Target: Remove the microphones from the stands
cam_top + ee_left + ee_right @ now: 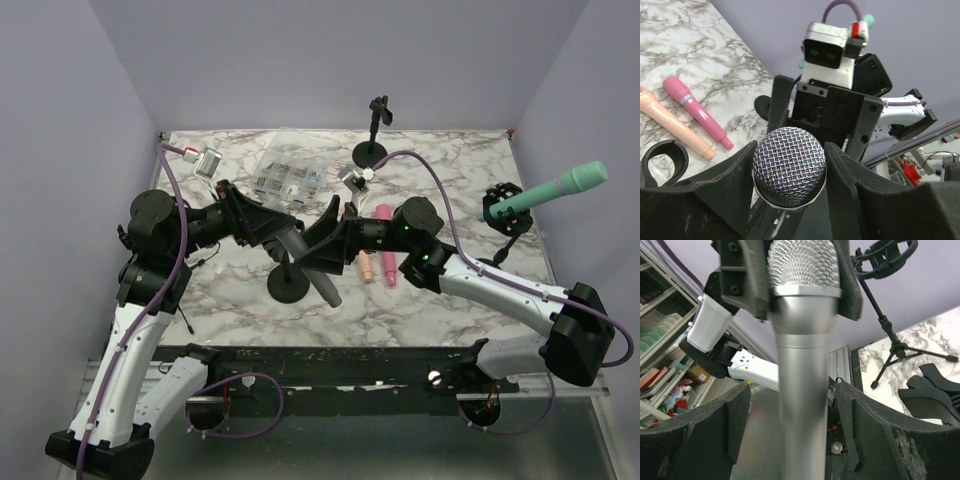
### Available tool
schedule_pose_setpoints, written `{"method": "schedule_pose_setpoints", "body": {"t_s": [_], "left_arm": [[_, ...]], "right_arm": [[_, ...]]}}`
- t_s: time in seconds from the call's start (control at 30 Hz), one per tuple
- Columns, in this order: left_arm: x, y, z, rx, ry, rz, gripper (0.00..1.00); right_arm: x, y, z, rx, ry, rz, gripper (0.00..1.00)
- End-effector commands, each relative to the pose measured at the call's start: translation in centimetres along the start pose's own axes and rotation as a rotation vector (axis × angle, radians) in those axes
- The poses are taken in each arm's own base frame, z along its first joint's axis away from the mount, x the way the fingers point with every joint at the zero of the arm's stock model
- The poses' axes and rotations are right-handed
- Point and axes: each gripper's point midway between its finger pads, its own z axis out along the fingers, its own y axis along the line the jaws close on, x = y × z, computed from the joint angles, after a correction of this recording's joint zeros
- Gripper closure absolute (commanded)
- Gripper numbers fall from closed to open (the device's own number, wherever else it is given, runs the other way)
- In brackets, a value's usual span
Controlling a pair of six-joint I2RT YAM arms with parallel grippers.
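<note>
**op_yam:** Mic [789,167] head fills my left wrist cam, the mesh ball wedged between two black pads [725,185]. Left jaws are clamped on it.

**benchrat:** And the right side?

**op_yam:** Right jaws are spread. On that wrist cam I see a gap on both sides of the silver barrel, so no contact there.

**benchrat:** Where's the mic overall?

**op_yam:** From the top cam it's tilted and up off the desk [450,170], mid-table between the two arms, right by the stand [288,285]. I can't tell if it touches the clip. A pink mic [388,255] and a peach mic [364,265] lie flat beside each other nearby.
</note>
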Motion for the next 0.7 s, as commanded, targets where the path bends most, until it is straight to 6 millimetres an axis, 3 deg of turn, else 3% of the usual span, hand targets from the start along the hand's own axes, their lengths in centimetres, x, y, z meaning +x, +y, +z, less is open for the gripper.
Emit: {"method": "schedule_pose_setpoints", "body": {"t_s": [0.0,0.17,0.2,0.3,0.37,0.4,0.43,0.47,0.5,0.57,0.67], "left_arm": [[0.0,-2.3,-0.3,0.107,0.007,0.031,1.0],[0.1,-2.1,-0.3,0.104,0.007,0.032,1.0],[0.1,-2.1,-0.2,0.103,0.011,0.033,1.0],[0.1,-1.8,-0.1,0.081,0.02,0.02,1.0],[-0.1,-1.7,0.0,0.073,0.033,0.027,1.0],[-0.1,-1.8,0.0,0.069,0.047,0.029,0.87],[-0.2,-1.8,0.0,0.063,0.051,0.041,0.54],[-0.2,-1.7,-0.1,0.049,0.059,0.047,0.3],[-0.3,-1.8,-0.2,0.041,0.059,0.061,0.14],[-0.6,-1.9,-0.5,0.02,0.05,0.097,0.01],[-1.4,-2.2,-1.3,-0.027,0.026,0.179,0.01]], "right_arm": [[0.2,0.1,0.6,-0.017,-0.022,0.02,0.25],[0.5,-0.6,0.8,0.013,-0.02,0.032,0.45],[0.6,-0.7,0.7,0.019,-0.024,0.031,0.52],[0.7,-1.3,0.7,0.045,-0.029,0.033,0.94],[0.5,-2.1,0.6,0.096,-0.031,0.03,0.99],[0.5,-2.4,0.5,0.116,-0.035,0.024,0.99],[0.3,-2.7,0.3,0.135,-0.046,0.01,0.99],[0.2,-2.8,0.1,0.155,-0.056,-0.002,0.99],[-0.1,-3.1,-0.2,0.182,-0.071,-0.009,0.99],[-0.8,-3.5,-0.7,0.233,-0.101,-0.029,0.99],[-2.2,-3.8,-1.9,0.311,-0.165,-0.073,0.99]]}}
